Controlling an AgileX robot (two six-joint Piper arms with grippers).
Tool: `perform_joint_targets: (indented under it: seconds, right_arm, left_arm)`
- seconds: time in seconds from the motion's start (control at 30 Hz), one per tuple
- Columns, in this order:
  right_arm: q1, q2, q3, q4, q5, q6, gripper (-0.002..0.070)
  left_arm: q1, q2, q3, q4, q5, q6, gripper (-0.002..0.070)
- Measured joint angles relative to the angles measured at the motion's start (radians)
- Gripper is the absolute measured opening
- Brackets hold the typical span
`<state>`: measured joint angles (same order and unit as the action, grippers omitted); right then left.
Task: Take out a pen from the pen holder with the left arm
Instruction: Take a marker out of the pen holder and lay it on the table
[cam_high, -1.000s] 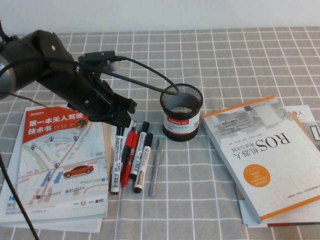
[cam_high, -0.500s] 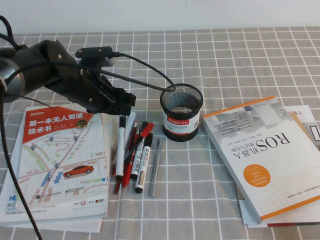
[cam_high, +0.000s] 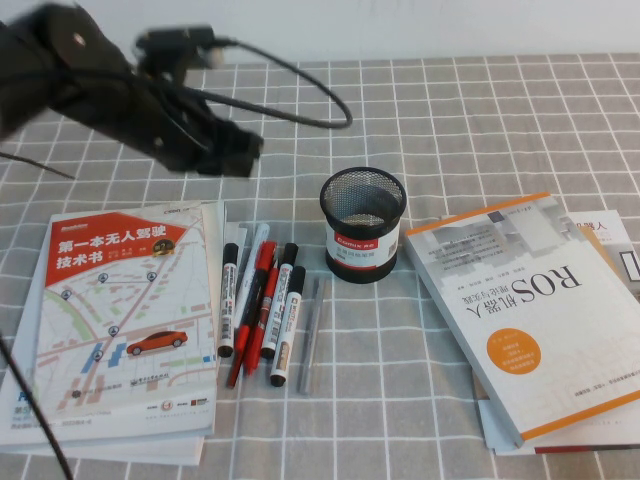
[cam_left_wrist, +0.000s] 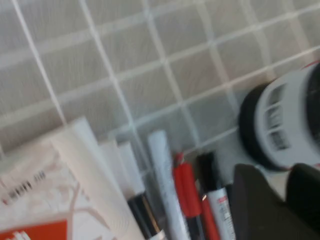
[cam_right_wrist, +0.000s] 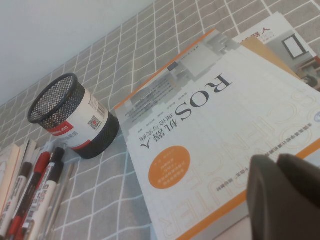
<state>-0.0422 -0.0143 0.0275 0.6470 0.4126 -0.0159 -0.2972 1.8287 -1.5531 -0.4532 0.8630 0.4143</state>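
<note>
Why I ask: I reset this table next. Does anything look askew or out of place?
Yes: the marker pens lie in a loose heap on the cloth beside the upright mesh pen holder, one red pen slanted across its neighbours. The left gripper hovers behind them; the right gripper is parked near the ROS book.

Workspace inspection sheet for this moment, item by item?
Surface: grey checked tablecloth.
Job's things: black mesh pen holder upright, no pen sticking out; pens lie in a row on the cloth beside it.
Clutter: red-covered book left of the pens; ROS book on the right, atop other books.
Grippers: left gripper raised above the cloth beyond the pens, no pen seen in it; right gripper parked near the ROS book.
Cables: black cable loops from the left arm.
Surroundings: white wall behind.
</note>
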Motion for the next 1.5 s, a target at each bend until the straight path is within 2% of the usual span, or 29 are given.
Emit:
perform_joint_targets:
  seconds: [0.07, 0.2, 0.37, 0.77, 0.97, 1.23, 1.4, 1.5]
  right_arm:
    - [0.000, 0.000, 0.000, 0.000, 0.000, 0.000, -0.0013]
    - [0.000, 0.000, 0.000, 0.000, 0.000, 0.000, -0.0013]
    - [0.000, 0.000, 0.000, 0.000, 0.000, 0.000, -0.0013]
    - [0.000, 0.000, 0.000, 0.000, 0.000, 0.000, -0.0013]
    - [0.000, 0.000, 0.000, 0.000, 0.000, 0.000, -0.0013]
    - [0.000, 0.000, 0.000, 0.000, 0.000, 0.000, -0.0013]
    - [0.000, 0.000, 0.000, 0.000, 0.000, 0.000, -0.0013]
    - [0.000, 0.000, 0.000, 0.000, 0.000, 0.000, -0.0013]
  left_arm:
    - [0.000, -0.083, 0.002, -0.021, -0.008, 0.054, 0.0055]
    - [-0.025, -0.284, 0.063, -0.084, -0.093, 0.133, 0.0013]
    - [-0.039, -0.558, 0.231, -0.108, -0.154, 0.159, 0.0004]
    - [-0.039, -1.068, 0.808, -0.089, -0.188, 0.159, 0.0003]
    - [-0.039, -1.191, 0.965, -0.059, -0.098, 0.159, 0.0001]
    - [-0.039, -1.213, 0.985, 0.080, -0.025, 0.126, 0.0001]
    - [-0.039, -1.250, 1.057, 0.095, -0.105, 0.086, 0.0000]
    - [-0.039, -1.321, 1.151, 0.099, -0.212, 0.034, 0.0000]
